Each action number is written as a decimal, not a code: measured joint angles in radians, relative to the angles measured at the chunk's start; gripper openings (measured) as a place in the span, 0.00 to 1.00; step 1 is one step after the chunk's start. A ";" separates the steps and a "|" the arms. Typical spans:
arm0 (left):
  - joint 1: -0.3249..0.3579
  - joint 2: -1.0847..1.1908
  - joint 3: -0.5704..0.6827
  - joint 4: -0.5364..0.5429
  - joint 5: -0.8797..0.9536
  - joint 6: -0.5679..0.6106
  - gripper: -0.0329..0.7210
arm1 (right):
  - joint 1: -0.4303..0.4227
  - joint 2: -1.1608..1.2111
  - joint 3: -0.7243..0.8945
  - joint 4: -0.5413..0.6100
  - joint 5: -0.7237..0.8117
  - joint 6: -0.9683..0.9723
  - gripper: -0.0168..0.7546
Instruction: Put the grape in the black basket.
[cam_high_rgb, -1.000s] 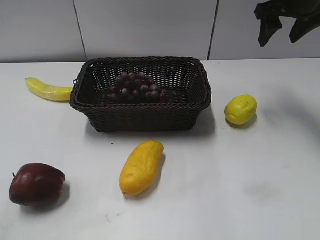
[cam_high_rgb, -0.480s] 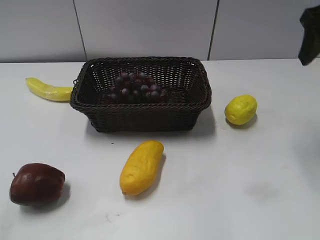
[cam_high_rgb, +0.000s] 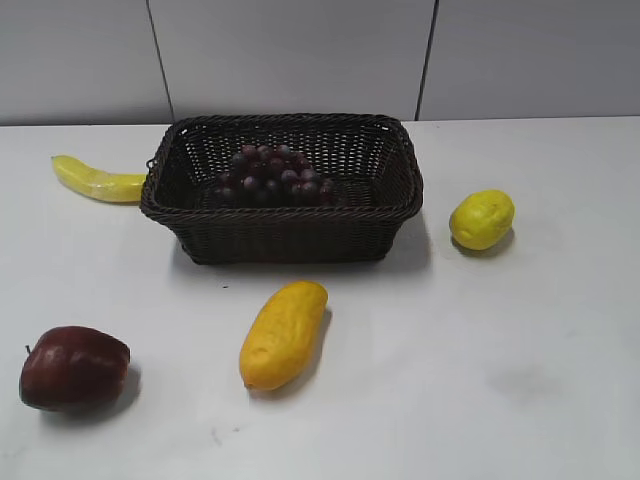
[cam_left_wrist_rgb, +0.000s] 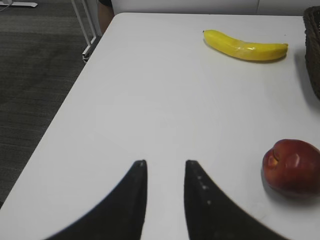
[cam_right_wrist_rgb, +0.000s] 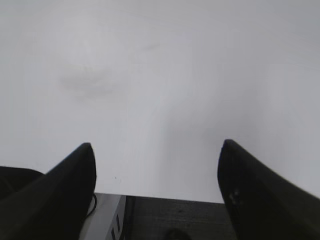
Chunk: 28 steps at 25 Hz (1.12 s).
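The grape (cam_high_rgb: 272, 174), a bunch of dark purple-red grapes, lies inside the black basket (cam_high_rgb: 285, 232), a dark woven wicker basket at the table's middle back. Neither gripper shows in the exterior view. In the left wrist view my left gripper (cam_left_wrist_rgb: 165, 162) is open and empty over bare white table, with the basket's edge (cam_left_wrist_rgb: 313, 55) at the far right. In the right wrist view my right gripper (cam_right_wrist_rgb: 157, 146) is wide open and empty above the table's edge.
A banana (cam_high_rgb: 95, 179) lies left of the basket, also seen in the left wrist view (cam_left_wrist_rgb: 245, 45). A yellow mango (cam_high_rgb: 283, 334) lies in front of the basket, a lemon (cam_high_rgb: 481, 219) to its right, a dark red apple (cam_high_rgb: 72, 367) at front left, also in the left wrist view (cam_left_wrist_rgb: 292, 166).
The right arm, seen at the top right a second ago, has moved out of the exterior view. The grape and basket have not moved.
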 joint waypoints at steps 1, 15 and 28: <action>0.000 0.000 0.000 0.000 0.000 0.000 0.35 | 0.000 -0.024 0.045 0.000 -0.011 0.000 0.76; 0.000 0.000 0.000 0.000 0.000 0.000 0.35 | 0.000 -0.479 0.362 0.004 -0.056 0.001 0.76; 0.000 0.000 0.000 0.000 0.000 0.000 0.35 | 0.000 -0.853 0.394 0.026 -0.023 0.002 0.76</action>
